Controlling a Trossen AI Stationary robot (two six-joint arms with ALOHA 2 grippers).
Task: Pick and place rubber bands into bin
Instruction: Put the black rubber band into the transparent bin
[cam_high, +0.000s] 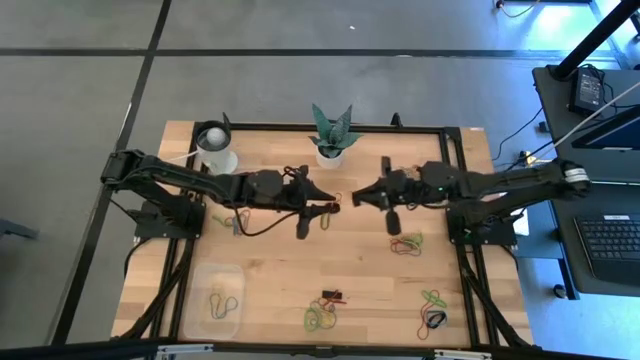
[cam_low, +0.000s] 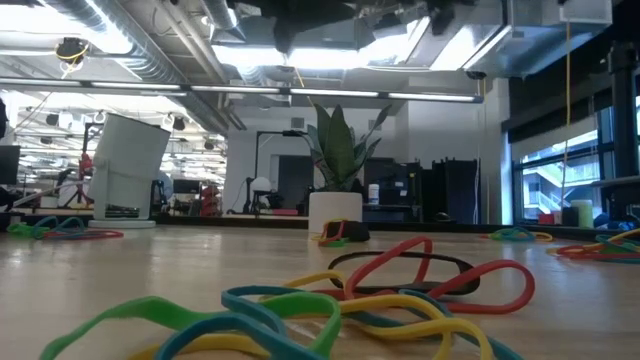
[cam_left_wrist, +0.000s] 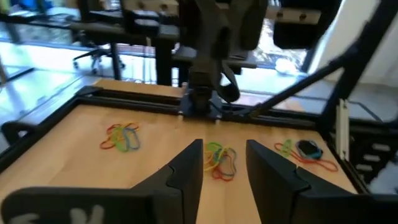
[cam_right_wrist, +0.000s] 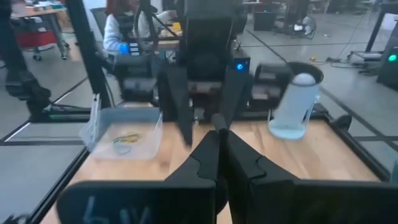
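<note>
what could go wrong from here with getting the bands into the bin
1. The left end effector is open with nothing between its fingers, above a tangled clump of rubber bands; a grasp could lift several at once or slip off.
2. The two end effectors face each other closely mid-table, the right end effector shut; a reach could bring them into contact.
3. The bin sits at a far corner, so a band may drop in transit.

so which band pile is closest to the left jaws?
The yellow, red and green rubber bands just below the left gripper near table centre, seen between its open jaws. The other piles lie toward the front edge or either arm's side.
</note>
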